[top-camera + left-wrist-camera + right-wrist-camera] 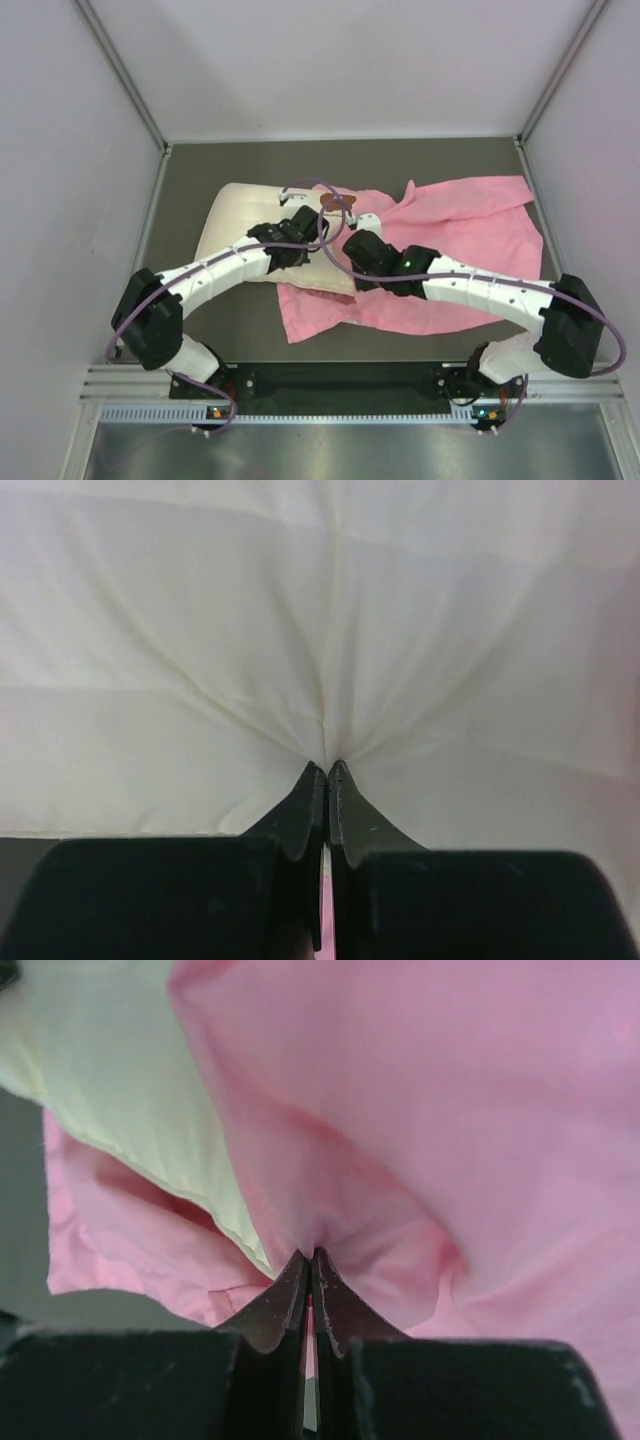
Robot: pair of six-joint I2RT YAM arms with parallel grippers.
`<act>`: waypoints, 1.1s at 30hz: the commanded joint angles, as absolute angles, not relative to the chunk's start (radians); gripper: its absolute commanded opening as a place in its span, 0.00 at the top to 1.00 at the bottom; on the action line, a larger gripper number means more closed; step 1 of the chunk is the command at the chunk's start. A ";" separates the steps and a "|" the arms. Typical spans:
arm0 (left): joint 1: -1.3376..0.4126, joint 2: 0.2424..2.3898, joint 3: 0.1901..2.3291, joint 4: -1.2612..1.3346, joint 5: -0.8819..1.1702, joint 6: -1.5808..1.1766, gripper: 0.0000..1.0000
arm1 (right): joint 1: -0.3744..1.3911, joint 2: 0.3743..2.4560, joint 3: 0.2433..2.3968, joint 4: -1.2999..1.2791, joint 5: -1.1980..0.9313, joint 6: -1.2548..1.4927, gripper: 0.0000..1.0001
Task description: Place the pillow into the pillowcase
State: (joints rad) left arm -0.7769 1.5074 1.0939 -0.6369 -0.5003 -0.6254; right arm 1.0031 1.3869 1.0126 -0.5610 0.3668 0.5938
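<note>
The cream-white pillow (240, 225) lies left of centre on the table, its right end tucked into the pink pillowcase (460, 225), which spreads to the right. My left gripper (300, 222) is shut on a pinch of the pillow's fabric (320, 630); creases fan out from the fingertips of the left gripper (326, 765). My right gripper (358, 240) is shut on a fold of the pillowcase (450, 1110) at its open edge, right beside the pillow's corner (130, 1090); in the right wrist view the gripper (308, 1253) has pink cloth bunched at its tips. A brown print (333, 203) shows at the pillow's far edge.
The dark table (250, 160) is walled by pale panels on the left, back and right. A metal rail (330, 385) with both arm bases runs along the near edge. Purple cables (320, 200) loop over the two wrists.
</note>
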 commanded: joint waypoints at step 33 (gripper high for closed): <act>-0.853 1.183 0.972 -0.613 -0.336 -0.654 0.31 | 0.842 1.216 1.012 -0.376 0.024 0.591 0.61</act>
